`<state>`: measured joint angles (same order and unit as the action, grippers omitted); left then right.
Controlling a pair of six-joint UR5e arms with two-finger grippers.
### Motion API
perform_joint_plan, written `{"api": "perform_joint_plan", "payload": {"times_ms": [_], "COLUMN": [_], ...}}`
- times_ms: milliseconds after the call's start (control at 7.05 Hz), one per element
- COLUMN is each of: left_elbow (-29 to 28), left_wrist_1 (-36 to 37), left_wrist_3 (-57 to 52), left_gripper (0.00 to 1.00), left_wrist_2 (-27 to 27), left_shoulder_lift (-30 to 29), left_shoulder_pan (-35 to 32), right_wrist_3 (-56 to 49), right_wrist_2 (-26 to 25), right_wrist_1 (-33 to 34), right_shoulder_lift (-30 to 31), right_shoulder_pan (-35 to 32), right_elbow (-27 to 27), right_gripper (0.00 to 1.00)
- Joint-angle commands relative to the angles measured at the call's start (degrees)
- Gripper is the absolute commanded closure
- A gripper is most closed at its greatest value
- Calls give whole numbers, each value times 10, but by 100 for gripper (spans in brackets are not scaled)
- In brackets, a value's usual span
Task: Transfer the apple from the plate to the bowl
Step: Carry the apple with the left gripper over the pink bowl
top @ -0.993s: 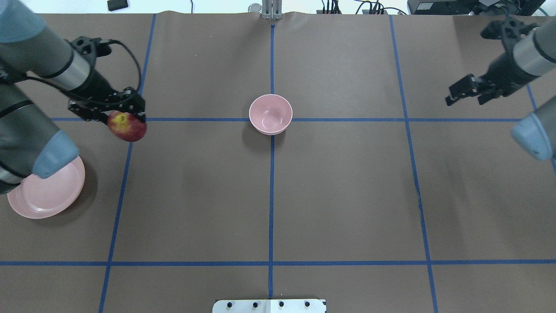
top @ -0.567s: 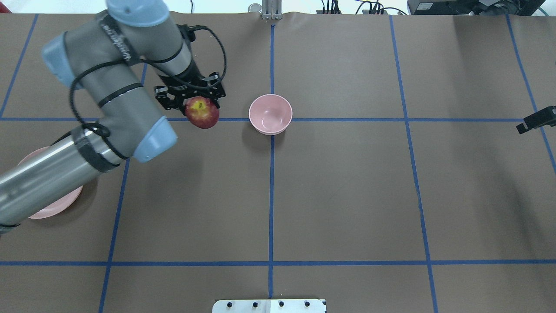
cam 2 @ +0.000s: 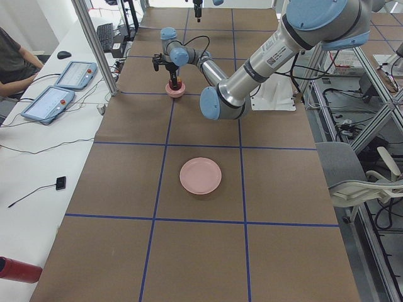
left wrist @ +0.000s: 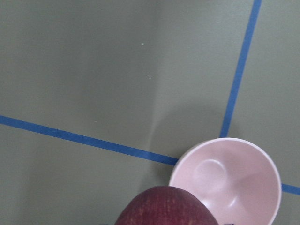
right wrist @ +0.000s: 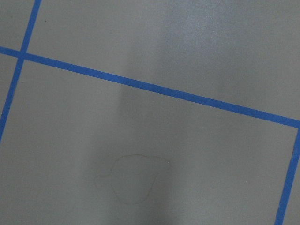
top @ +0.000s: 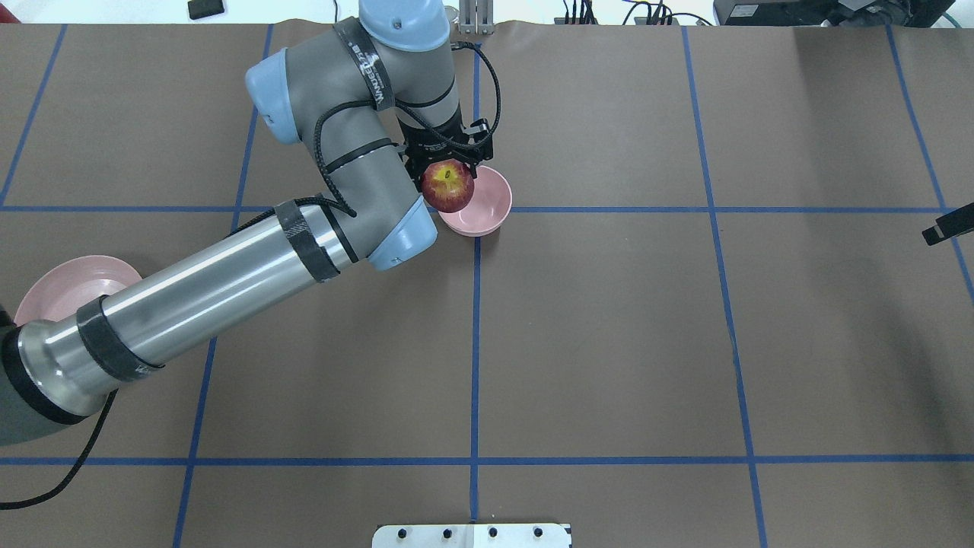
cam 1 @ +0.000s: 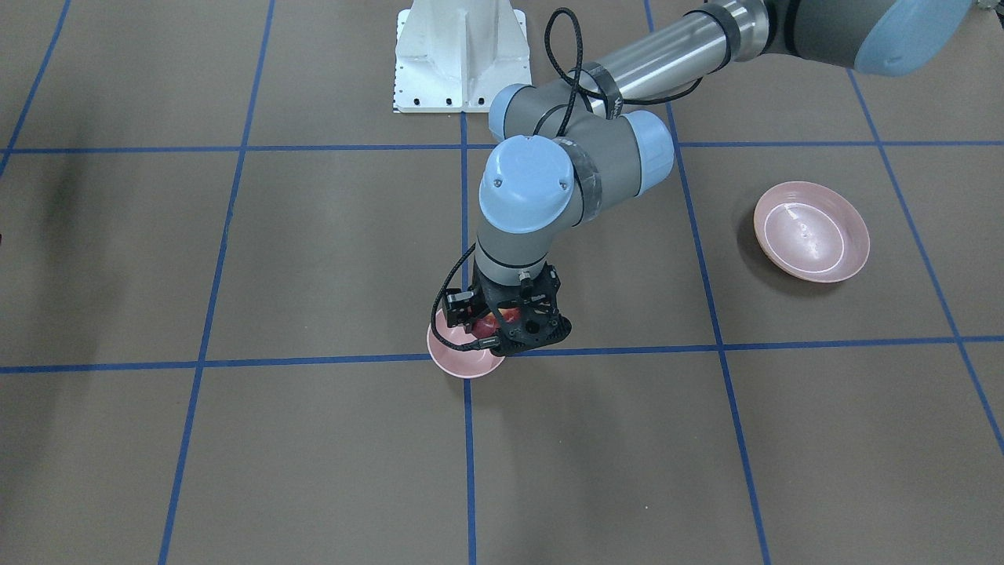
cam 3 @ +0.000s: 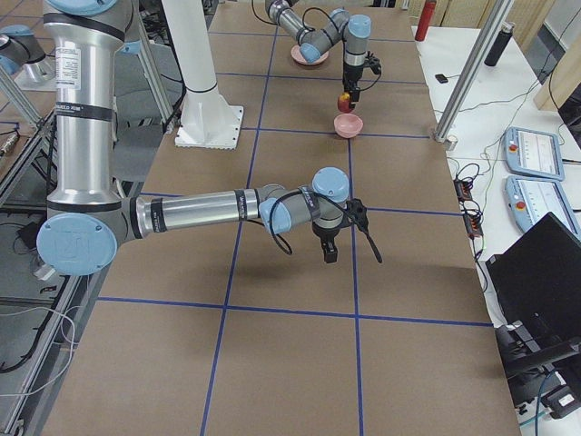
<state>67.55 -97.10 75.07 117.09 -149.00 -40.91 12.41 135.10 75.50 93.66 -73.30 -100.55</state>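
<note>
My left gripper (top: 450, 169) is shut on the dark red apple (top: 448, 185) and holds it in the air over the left rim of the small pink bowl (top: 489, 204). The front-facing view shows the gripper (cam 1: 506, 320) over the bowl (cam 1: 463, 361) with the apple (cam 1: 508, 315) between its fingers. The left wrist view shows the apple's top (left wrist: 166, 208) beside the bowl (left wrist: 227, 180), which has nothing in it. The pink plate (cam 1: 812, 242) is bare; in the overhead view the plate (top: 65, 281) is partly hidden by the arm. My right gripper (cam 3: 324, 242) hangs open and empty.
Blue tape lines (top: 475, 342) divide the brown table cover. One finger of the right gripper (top: 947, 223) shows at the overhead view's right edge. The white robot base (cam 1: 459, 55) is behind the left arm. Operator pendants (cam 2: 50, 104) lie on a side bench.
My left arm carried the apple to the right, from beside the plate to above the bowl's rim. The right arm drew back to the overhead view's right edge.
</note>
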Motion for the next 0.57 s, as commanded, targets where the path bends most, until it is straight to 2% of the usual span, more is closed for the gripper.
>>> {"api": "perform_joint_plan", "payload": {"times_ms": [0,426], "left_elbow": [-28,-65], "left_wrist_1": [-26,-79], "left_wrist_3": [3,2], "left_gripper": [100,100], "left_wrist_2": [-8,-12], "left_shoulder_lift": [-13,-15], "left_shoulder_pan": [7,15], "right_wrist_3": [1,-2], "right_wrist_2": [0,0], "right_wrist_1": [0,0], "right_shoulder_lift": [2,3], "right_shoulder_pan": [0,0], "right_elbow": [-1,3], "right_gripper": [1,1]}}
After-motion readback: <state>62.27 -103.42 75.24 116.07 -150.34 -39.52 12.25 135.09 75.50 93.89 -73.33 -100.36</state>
